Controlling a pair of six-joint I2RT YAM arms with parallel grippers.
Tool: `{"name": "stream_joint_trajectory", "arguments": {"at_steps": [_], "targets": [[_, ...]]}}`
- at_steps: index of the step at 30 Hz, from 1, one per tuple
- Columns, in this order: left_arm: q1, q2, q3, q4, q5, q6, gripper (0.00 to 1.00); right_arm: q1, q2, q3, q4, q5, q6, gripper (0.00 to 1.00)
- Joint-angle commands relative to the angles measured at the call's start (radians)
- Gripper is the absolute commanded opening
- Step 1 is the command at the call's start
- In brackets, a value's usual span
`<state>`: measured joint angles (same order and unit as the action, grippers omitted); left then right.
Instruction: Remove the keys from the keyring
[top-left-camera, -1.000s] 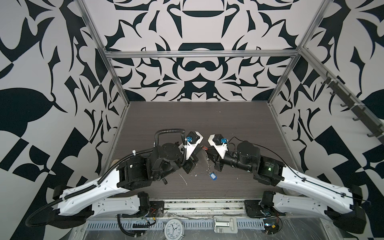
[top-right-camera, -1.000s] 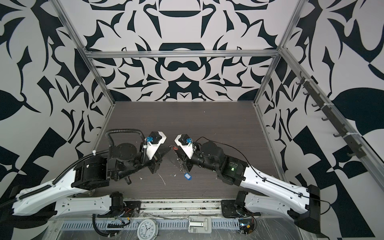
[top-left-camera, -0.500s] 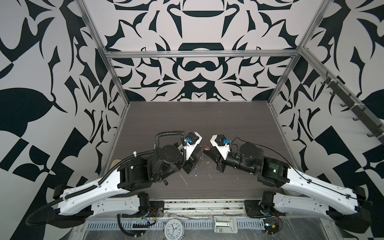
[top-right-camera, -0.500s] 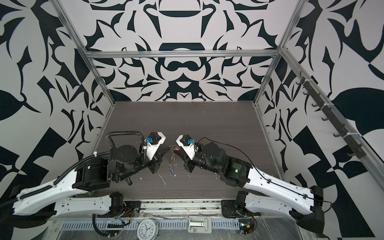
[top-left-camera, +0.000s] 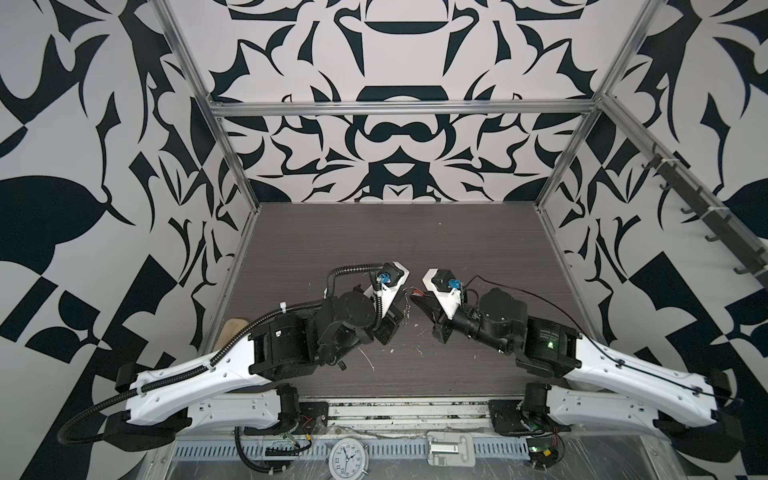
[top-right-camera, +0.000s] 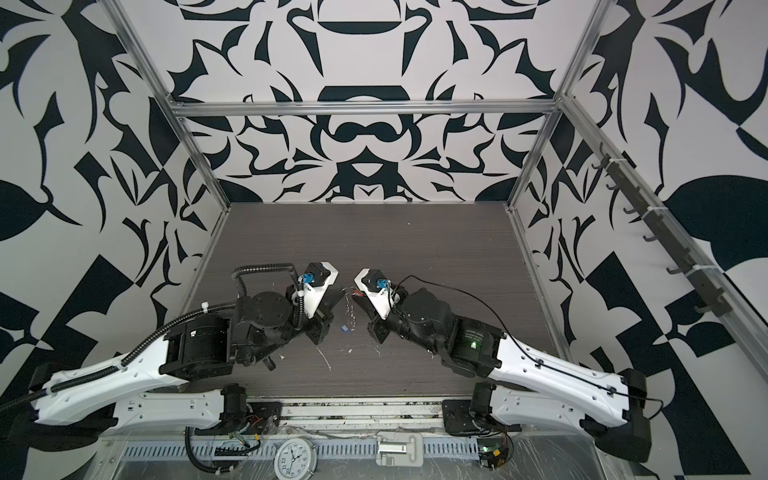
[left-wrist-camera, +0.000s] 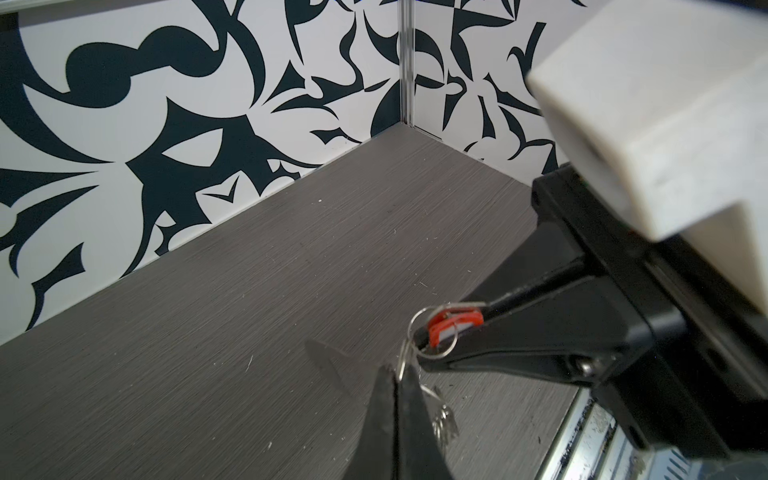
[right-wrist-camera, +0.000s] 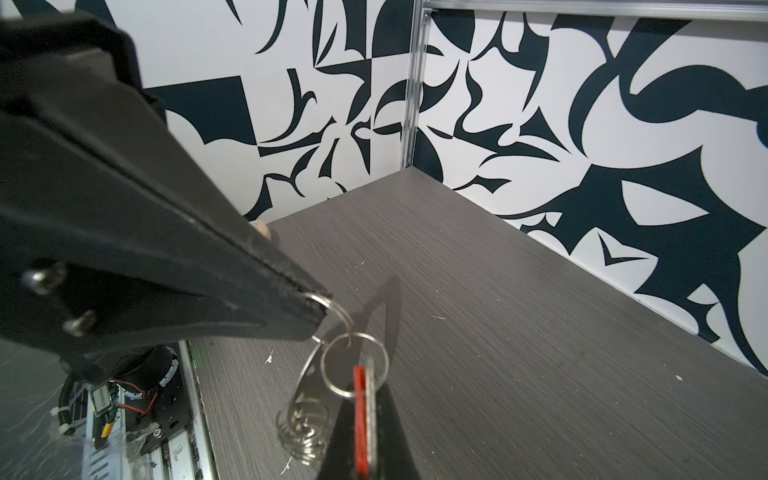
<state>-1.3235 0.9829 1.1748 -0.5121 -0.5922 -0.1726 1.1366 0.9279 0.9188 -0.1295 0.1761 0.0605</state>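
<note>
Well, both of my grippers meet over the middle of the table (top-left-camera: 415, 241), tip to tip. The left gripper (left-wrist-camera: 400, 370) has its jaws pressed tight together, and they pinch a small ring (right-wrist-camera: 340, 307) right at the tips. The right gripper (right-wrist-camera: 365, 395) has its jaws closed too. They squeeze the red tag (right-wrist-camera: 360, 415) flat between them, and the tag's end pokes out past the tips. A big ring (left-wrist-camera: 410, 328) goes through that end of the red tag and looks linked to the small ring, so shiny metal joins my two grippers. The keyring (right-wrist-camera: 313, 376) hangs down under these rings, up off the table. It is turned so I see it almost from its thin side. A bunch of little rings (right-wrist-camera: 303, 432) dangles at its low end. In a top view a blue tag (top-right-camera: 344, 328) shows just below the hanging bunch. I cannot tell if it hangs or lies on the table.
</note>
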Motion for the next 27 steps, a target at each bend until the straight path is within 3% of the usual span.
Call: {"name": "stream_joint_trajectory", "arguments": {"at_steps": [1,18,27], "targets": [[0.025,0.004,0.026,-0.096,-0.232,-0.045,0.0,0.003,-0.052,0.026,0.068,0.09,-0.008,0.0],[0.026,0.074,0.055,-0.187,-0.358,-0.095,0.0,0.013,-0.046,0.038,0.09,0.14,-0.021,0.0],[0.027,0.086,0.056,-0.203,-0.34,-0.077,0.0,0.012,-0.051,0.061,0.079,0.163,-0.049,0.0]]}}
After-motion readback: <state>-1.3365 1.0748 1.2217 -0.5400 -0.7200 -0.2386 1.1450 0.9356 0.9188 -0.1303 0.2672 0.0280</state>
